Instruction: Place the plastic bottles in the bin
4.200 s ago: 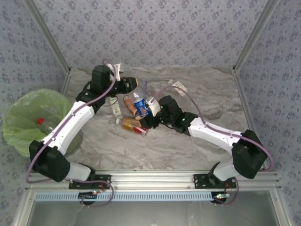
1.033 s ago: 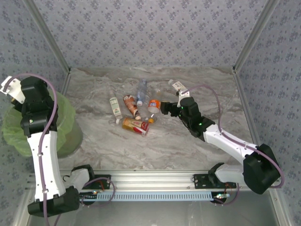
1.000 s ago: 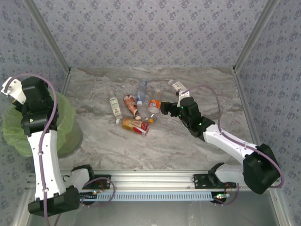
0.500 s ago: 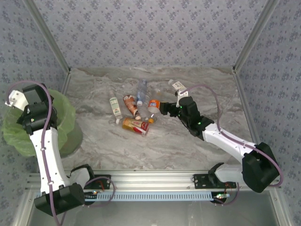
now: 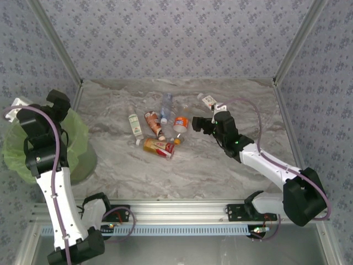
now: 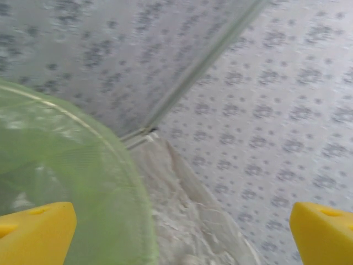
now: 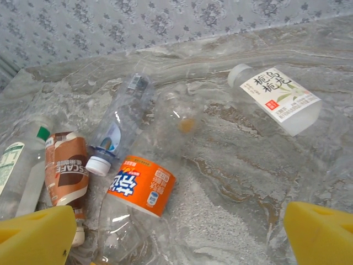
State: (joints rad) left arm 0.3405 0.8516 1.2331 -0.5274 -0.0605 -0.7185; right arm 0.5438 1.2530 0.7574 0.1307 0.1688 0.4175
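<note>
1. At the left edge of the top view sits the bin [image 5: 81, 144], well apart from the plastic bottles [image 5: 157, 146]; we judge the job mid-way.
2. Our left gripper [image 6: 182, 232] hangs by the bin's rim, jaws wide, empty.
3. Our right gripper [image 7: 176, 234] is wide too, facing them.
4. Those bottles lie mid-frame; the orange-label bottle [image 7: 140, 185] is nearest. Next we'd advance, straddle it, clamp.

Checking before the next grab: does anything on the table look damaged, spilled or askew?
Nothing looks spilled. The bottles lie on their sides in a loose heap on the table, and the orange-labelled bottle looks crumpled, its clear body dented. The white-labelled bottle lies apart from the heap.
</note>
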